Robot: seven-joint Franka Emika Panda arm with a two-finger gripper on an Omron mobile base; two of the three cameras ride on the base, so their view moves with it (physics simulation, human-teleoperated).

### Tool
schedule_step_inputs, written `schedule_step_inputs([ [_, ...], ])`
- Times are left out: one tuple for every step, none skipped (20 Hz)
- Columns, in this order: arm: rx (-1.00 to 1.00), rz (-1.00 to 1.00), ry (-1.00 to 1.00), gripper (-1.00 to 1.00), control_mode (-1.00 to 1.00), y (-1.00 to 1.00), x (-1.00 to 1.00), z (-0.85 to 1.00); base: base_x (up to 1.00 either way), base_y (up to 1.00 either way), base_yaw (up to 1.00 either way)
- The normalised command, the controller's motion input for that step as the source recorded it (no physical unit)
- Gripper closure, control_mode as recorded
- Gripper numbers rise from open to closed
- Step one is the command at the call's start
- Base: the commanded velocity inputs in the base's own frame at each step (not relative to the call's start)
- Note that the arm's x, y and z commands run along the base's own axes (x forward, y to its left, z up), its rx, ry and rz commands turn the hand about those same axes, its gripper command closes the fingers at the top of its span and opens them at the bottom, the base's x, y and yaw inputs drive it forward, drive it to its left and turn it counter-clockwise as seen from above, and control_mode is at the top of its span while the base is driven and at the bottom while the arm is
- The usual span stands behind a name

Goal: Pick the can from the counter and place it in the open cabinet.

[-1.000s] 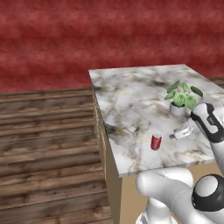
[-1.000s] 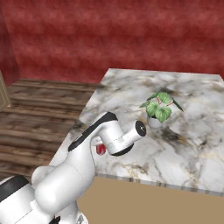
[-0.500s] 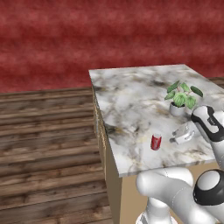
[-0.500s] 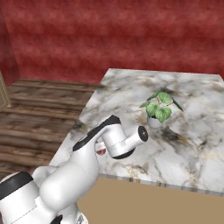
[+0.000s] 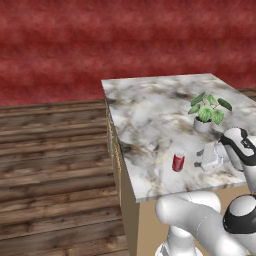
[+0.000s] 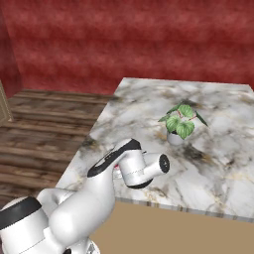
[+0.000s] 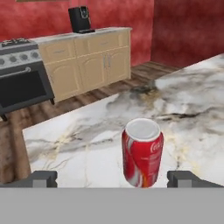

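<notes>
Upright, red can (image 7: 142,153) standing on the marble counter (image 7: 87,144) near its front edge, claw (image 7: 113,179) spread wide and level with the can, fingertips (image 7: 41,178) apart and still short of it, potted plant (image 5: 206,112) further back.

So the worktop (image 5: 150,115) was a white-grey marble slab with brownish veins, sitting on a plain tan wood base over a dark plank floor (image 5: 55,150). Two things stood right on it: a small red can (image 5: 178,161), upright, near the front edge, and a potted plant (image 5: 206,112) further back and off to the right, well apart from the can. Hand view had the can (image 7: 142,153) on a bare, pale patch of marble.
</notes>
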Motion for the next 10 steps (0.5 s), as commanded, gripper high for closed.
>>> schedule_step_inputs([
  [0.0, 0.05, -0.23, -1.0, -1.0, 0.0, 0.0, -0.17, 0.0, 0.0, 0.0],
  [0.0, 0.05, -0.19, -1.0, -1.0, 0.0, 0.0, -0.14, 0.0, 0.0, 0.0],
  [0.0, 0.03, -0.13, -1.0, -1.0, 0.0, 0.0, -0.08, 0.0, 0.0, 0.0],
  [0.0, 0.01, -0.07, -1.0, -1.0, 0.0, 0.0, -0.04, 0.0, 0.0, 0.0],
  [0.0, 0.01, -0.02, -1.0, -1.0, 0.0, 0.03, -0.02, 0.0, 0.0, 0.0],
  [0.0, 0.0, 0.0, -1.0, -1.0, 0.0, 0.04, 0.0, 0.0, 0.0, 0.0],
  [0.0, 0.0, 0.0, -1.0, -1.0, 0.0, 0.06, 0.0, 0.0, 0.0, 0.0],
  [0.0, 0.0, 0.01, -1.0, -1.0, 0.0, 0.06, 0.0, 0.0, 0.0, 0.0],
  [0.0, 0.0, 0.0, -1.0, -1.0, 0.0, 0.07, 0.0, 0.0, 0.0, 0.0],
  [0.0, 0.0, 0.0, -1.0, -1.0, 0.0, 0.1, -0.03, 0.0, 0.0, 0.0],
])
